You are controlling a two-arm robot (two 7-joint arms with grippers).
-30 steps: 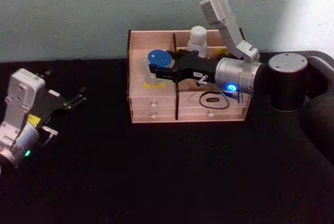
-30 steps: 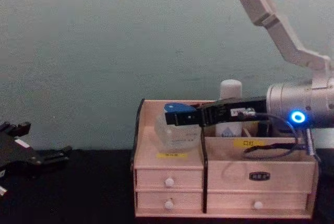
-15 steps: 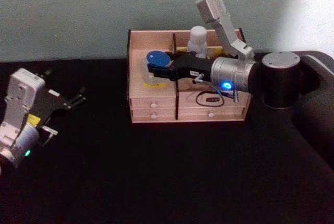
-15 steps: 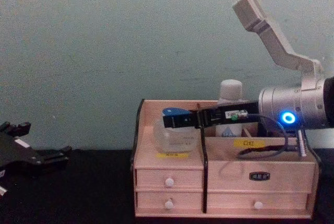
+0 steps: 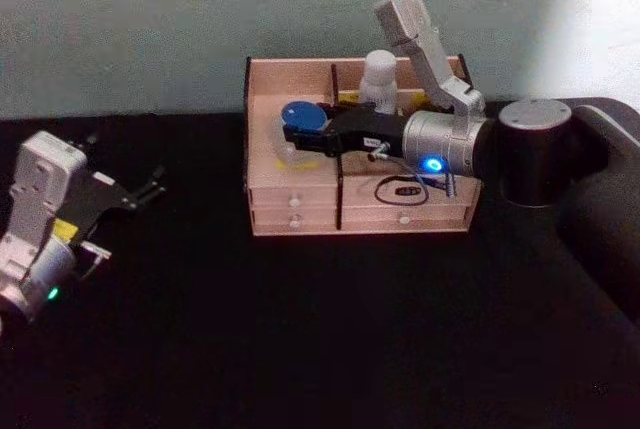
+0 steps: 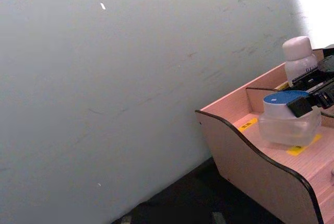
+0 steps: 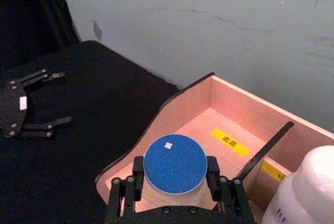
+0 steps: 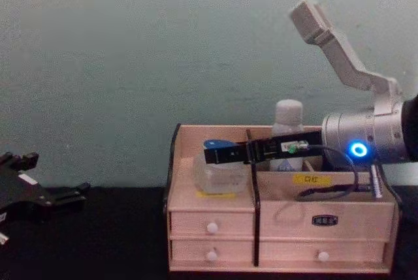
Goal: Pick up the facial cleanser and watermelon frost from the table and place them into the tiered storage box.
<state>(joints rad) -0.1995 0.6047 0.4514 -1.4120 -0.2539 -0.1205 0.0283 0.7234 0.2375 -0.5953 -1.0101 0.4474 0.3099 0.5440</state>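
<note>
Jar (image 5: 296, 125) lowered into box (image 5: 300, 211) (left bay, 9 o'clock of bottle (image 5: 380, 79)); right tool (image 5: 298, 136) pinching it.

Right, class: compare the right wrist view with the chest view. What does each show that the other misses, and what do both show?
Right wrist only: the flat top of the squat jar's round blue lid, and yellow labels on the compartment floor.
Chest only: the pale wood tiered storage box's front drawers with white knobs.
Both: the right gripper shut on the jar inside the left compartment, the tall white cylindrical bottle standing behind, and the open left gripper parked apart.
</note>
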